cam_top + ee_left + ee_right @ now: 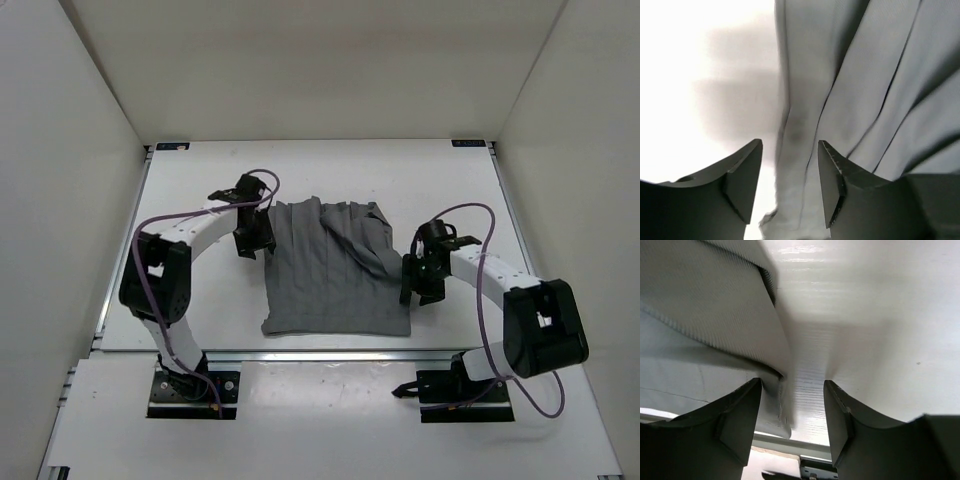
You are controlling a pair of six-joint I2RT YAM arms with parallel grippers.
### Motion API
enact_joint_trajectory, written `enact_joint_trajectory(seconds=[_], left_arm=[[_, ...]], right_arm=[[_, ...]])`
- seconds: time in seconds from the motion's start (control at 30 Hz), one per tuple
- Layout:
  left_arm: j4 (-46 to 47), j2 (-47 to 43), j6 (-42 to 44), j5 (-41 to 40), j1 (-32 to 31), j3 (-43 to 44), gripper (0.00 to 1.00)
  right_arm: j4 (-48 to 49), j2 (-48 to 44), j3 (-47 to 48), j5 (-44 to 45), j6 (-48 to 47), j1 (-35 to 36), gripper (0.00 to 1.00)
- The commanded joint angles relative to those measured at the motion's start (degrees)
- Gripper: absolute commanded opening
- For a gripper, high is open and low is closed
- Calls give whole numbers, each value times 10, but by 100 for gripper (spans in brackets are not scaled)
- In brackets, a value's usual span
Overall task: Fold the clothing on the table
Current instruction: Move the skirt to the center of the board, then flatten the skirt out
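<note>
Mid-worktop (420, 180), between the two arms: the clothing (330, 285), a dark grey pleated skirt. Spread mostly flat, with pleat lines running away from the arm bases. Near edge roughly straight and close to the front rail. Far right corner rumpled, with a diagonal ridge of fabric drawn in over the pleats. Reads as bunching or a loose partial tuck rather than a clean fold; cannot tell which from above.

Left hand (247, 245) at the skirt's far left edge. Released: in the left wrist view, fingers (742, 182) set apart over the fabric's border, bare worktop to one side and pleats to the other, no cloth pinched.

Right hand (415, 297) just beside the skirt's right edge, lower down. Also released: in the right wrist view, fingers (737, 422) apart, with the turned-up edge of the skirt near the left one and bare white surface under the rest of the gap.

Judged early in the task. Done so far, at most: laid out and roughly squared. No completed fold visible. Left to do, by the look of things:
- taking hold of an edge or corners
- carrying one side across onto the other
- flattening the rumpled corner
- likely a further fold for a compact packet
</note>
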Motion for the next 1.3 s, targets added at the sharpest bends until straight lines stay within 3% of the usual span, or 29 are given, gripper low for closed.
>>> enact_joint_trajectory(seconds=[0.0, 0.2, 0.27, 0.53, 0.63, 0.7, 0.77, 0.8, 0.87, 0.9, 1.1, 1.2, 1.27], left_arm=[[-36, -88, 24, 36, 9, -55, 60], [-18, -227, -8, 29, -35, -221, 63], [5, -262, -56, 28, -81, -274, 63], [72, -283, -137, 28, -151, -339, 66], [88, -272, -158, 24, -167, -340, 66], [98, -264, -174, 23, -178, -348, 65], [121, -263, -184, 24, -187, -354, 53], [125, -260, -190, 29, -193, -359, 45], [137, -250, -189, 35, -193, -349, 8], [136, -244, -182, 40, -195, -337, 0], [45, -242, -124, 35, -134, -156, 0], [-24, -288, -116, 22, -100, -47, 0], [-46, -314, -124, 7, -84, 2, 0]], right_arm=[[23, -52, -17, -27, 9, -17, 51], [38, -108, -58, -39, 36, 2, 51], [44, -113, -74, -36, 49, 22, 51], [58, -103, -110, -30, 87, 66, 52], [63, -101, -121, -32, 94, 81, 46], [68, -99, -123, -44, 94, 79, 29], [69, -99, -123, -51, 92, 76, 17], [71, -98, -120, -58, 92, 75, 4], [70, -100, -119, -64, 91, 70, 0], [69, -100, -109, -70, 89, 68, 0], [-25, -106, 72, -58, 48, 44, 0], [-83, -133, 224, -56, 36, 29, 0], [-96, -161, 271, -59, 42, 11, 0]])
